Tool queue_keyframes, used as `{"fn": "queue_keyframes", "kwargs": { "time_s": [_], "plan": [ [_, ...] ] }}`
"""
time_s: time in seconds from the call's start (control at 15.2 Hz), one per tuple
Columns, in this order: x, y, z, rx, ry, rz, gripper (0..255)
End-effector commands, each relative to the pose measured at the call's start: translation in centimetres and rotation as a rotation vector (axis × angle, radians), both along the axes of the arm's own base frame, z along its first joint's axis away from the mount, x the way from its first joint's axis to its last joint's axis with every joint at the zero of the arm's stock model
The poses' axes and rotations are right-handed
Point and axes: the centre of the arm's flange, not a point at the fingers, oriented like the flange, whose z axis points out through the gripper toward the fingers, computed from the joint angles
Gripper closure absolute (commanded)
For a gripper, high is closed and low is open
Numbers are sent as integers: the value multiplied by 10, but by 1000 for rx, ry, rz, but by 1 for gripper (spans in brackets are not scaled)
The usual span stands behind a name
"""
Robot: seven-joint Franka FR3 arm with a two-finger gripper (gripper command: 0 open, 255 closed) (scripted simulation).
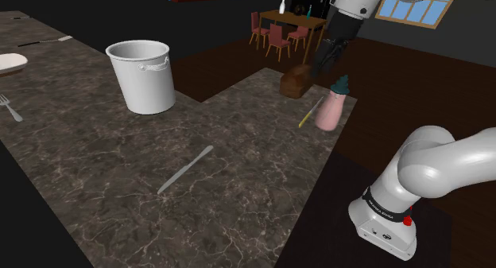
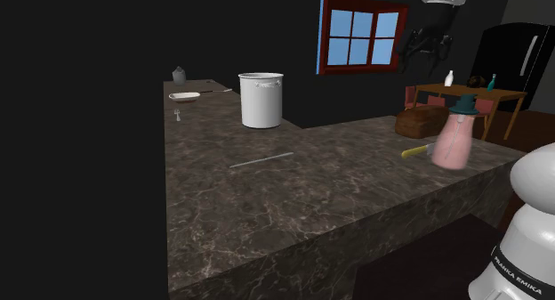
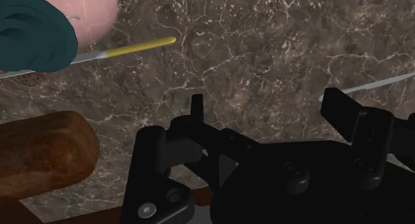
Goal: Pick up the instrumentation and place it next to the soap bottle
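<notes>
A slim instrument with a yellow handle (image 1: 308, 115) (image 2: 414, 150) (image 3: 136, 48) lies flat on the dark marble counter (image 1: 95, 171), right beside the pink soap bottle (image 1: 331, 109) (image 2: 454, 142) (image 3: 83, 10) with its teal cap. My gripper (image 1: 326, 64) (image 2: 427, 49) (image 3: 269, 110) hangs well above them, open, with nothing between its fingers. A second thin grey utensil (image 1: 186, 169) (image 2: 261, 160) (image 3: 372, 86) lies in the middle of the counter.
A brown loaf (image 1: 296, 81) (image 2: 421, 121) (image 3: 43, 153) sits just behind the bottle at the counter's corner. A white bucket (image 1: 145, 75) (image 2: 261, 100) stands farther along. A fork (image 1: 11, 107) and a plate (image 1: 9, 62) lie at the far end. The counter edge drops off near the bottle.
</notes>
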Motion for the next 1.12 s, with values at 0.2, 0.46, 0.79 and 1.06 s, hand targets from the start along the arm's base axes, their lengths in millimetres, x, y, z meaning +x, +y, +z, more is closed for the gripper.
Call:
{"fn": "queue_keyframes", "kwargs": {
  "time_s": [0.2,0.46,0.79,1.06],
  "plan": [
    [-3,35,-19,8,18,-106,0],
    [-2,83,-44,19,41,-247,0],
    [9,141,-75,33,71,-423,0],
    [23,187,-99,43,94,-564,0]
  ]
}}
